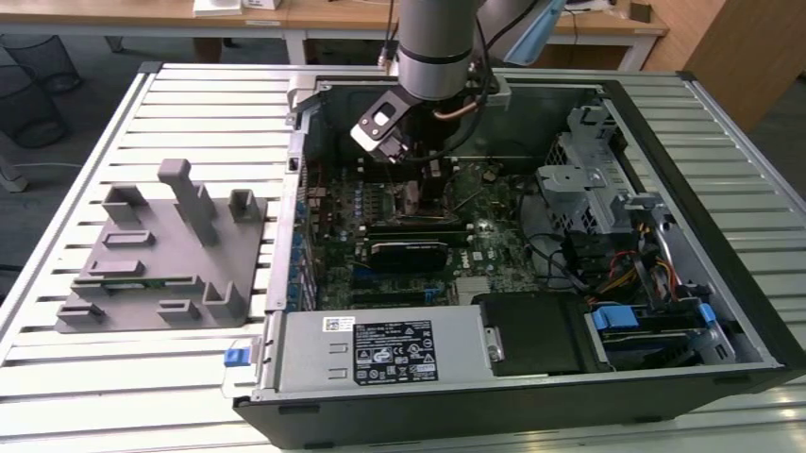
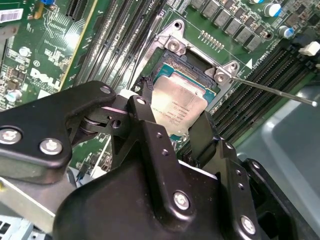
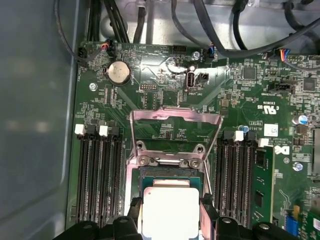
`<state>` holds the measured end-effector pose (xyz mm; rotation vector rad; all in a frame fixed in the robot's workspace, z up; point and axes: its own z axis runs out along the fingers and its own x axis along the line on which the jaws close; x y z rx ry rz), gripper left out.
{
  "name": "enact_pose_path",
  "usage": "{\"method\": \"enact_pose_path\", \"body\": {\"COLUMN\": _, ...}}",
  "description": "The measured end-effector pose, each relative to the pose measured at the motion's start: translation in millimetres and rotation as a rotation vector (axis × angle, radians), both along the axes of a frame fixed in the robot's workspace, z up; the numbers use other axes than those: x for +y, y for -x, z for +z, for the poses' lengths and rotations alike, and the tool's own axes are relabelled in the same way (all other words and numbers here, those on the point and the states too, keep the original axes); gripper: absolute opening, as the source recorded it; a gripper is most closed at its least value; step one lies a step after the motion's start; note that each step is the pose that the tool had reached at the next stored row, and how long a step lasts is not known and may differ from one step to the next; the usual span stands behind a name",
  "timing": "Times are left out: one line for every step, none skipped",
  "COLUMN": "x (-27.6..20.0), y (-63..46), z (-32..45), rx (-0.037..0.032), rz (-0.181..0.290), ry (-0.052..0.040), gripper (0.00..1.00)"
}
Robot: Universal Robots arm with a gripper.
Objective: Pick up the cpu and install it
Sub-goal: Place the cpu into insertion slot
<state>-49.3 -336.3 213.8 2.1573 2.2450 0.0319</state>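
Observation:
The cpu (image 3: 170,212), a pale silver square chip, sits between my gripper's (image 3: 171,205) black fingers (image 3: 134,204) directly over the open socket (image 3: 170,172). In the second wrist view the cpu (image 2: 181,106) is held above the socket frame (image 2: 172,47), and the gripper (image 2: 175,117) is shut on two opposite edges of it. The socket's metal load plate (image 3: 175,120) stands flipped up. The thin lever (image 2: 272,90) is swung out to the side. In the exterior view the gripper (image 1: 422,184) reaches down into the open computer case (image 1: 743,236), over the green motherboard (image 1: 492,236).
Black memory slots (image 3: 97,175) flank the socket on both sides. Cables (image 3: 210,30) run along the case wall. A power supply (image 1: 377,349) and a drive cage (image 1: 592,179) fill the case edges. A grey moulded fixture (image 1: 158,255) stands on the slatted table (image 1: 75,179).

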Motion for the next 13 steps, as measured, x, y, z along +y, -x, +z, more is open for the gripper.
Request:
{"method": "enact_pose_path", "body": {"x": 0.0, "y": 0.0, "z": -1.3, "rx": 0.0, "rz": 0.0, "ry": 0.0, "gripper": 0.54}}
{"method": "enact_pose_path", "body": {"x": 0.0, "y": 0.0, "z": -2.4, "rx": 0.0, "rz": 0.0, "ry": 0.0001, "gripper": 0.54}}
{"method": "enact_pose_path", "body": {"x": 0.0, "y": 0.0, "z": -3.2, "rx": 0.0, "rz": 0.0, "ry": 0.0, "gripper": 0.54}}
{"method": "enact_pose_path", "body": {"x": 0.0, "y": 0.0, "z": -4.4, "rx": 0.0, "rz": 0.0, "ry": 0.0, "gripper": 0.54}}
{"method": "enact_pose_path", "body": {"x": 0.0, "y": 0.0, "z": -5.3, "rx": 0.0, "rz": 0.0, "ry": -0.0001, "gripper": 0.54}}
{"method": "enact_pose_path", "body": {"x": 0.0, "y": 0.0, "z": -6.3, "rx": -0.0001, "rz": 0.0, "ry": -0.0001, "gripper": 0.54}}
{"method": "enact_pose_path", "body": {"x": 0.0, "y": 0.0, "z": -7.2, "rx": -0.0001, "rz": 0.0, "ry": -0.0001, "gripper": 0.54}}
{"method": "enact_pose_path", "body": {"x": 0.0, "y": 0.0, "z": -8.0, "rx": 0.0, "rz": 0.0, "ry": 0.0, "gripper": 0.54}}
{"method": "enact_pose_path", "body": {"x": 0.0, "y": 0.0, "z": -8.9, "rx": 0.0, "rz": 0.0, "ry": -0.0001, "gripper": 0.54}}
{"method": "enact_pose_path", "body": {"x": 0.0, "y": 0.0, "z": -9.8, "rx": 0.0, "rz": -0.001, "ry": 0.0, "gripper": 0.54}}
{"method": "enact_pose_path", "body": {"x": 0.0, "y": 0.0, "z": -10.6, "rx": 0.0, "rz": -0.001, "ry": 0.0, "gripper": 0.54}}
{"method": "enact_pose_path", "body": {"x": 0.0, "y": 0.0, "z": -11.4, "rx": 0.0001, "rz": -0.001, "ry": 0.0, "gripper": 0.54}}
{"method": "enact_pose_path", "body": {"x": 0.0, "y": 0.0, "z": -12.2, "rx": 0.0, "rz": -0.001, "ry": 0.0, "gripper": 0.54}}
